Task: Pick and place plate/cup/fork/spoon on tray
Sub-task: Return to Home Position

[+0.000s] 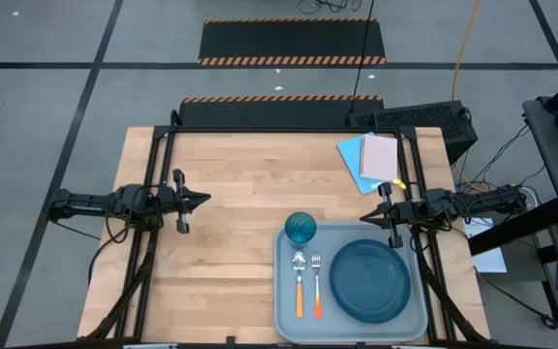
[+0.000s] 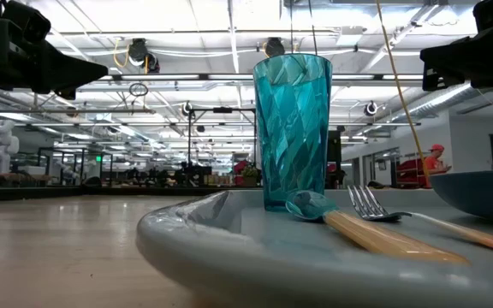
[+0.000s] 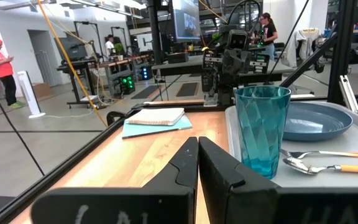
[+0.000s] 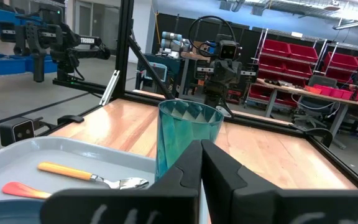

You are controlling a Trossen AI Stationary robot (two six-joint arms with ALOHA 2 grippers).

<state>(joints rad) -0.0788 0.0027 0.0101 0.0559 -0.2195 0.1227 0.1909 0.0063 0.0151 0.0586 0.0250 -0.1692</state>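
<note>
The pale grey-blue tray (image 1: 287,312) lies at the table's near right. On it rest the teal-blue plate (image 1: 369,281) at the right, the translucent teal cup (image 1: 300,229) upright at the far left corner, the spoon (image 1: 298,281) and the fork (image 1: 316,283) side by side, orange handles toward the near edge. My left gripper (image 1: 204,201) is shut and empty above the table's left middle. My right gripper (image 1: 365,217) is shut and empty, just beyond the tray's far right edge.
A blue sheet (image 1: 355,155) with a pink sheet (image 1: 379,155) on it lies at the table's far right. Bare wood fills the table's left and middle (image 1: 231,242). People stand in the room beyond (image 3: 2,65).
</note>
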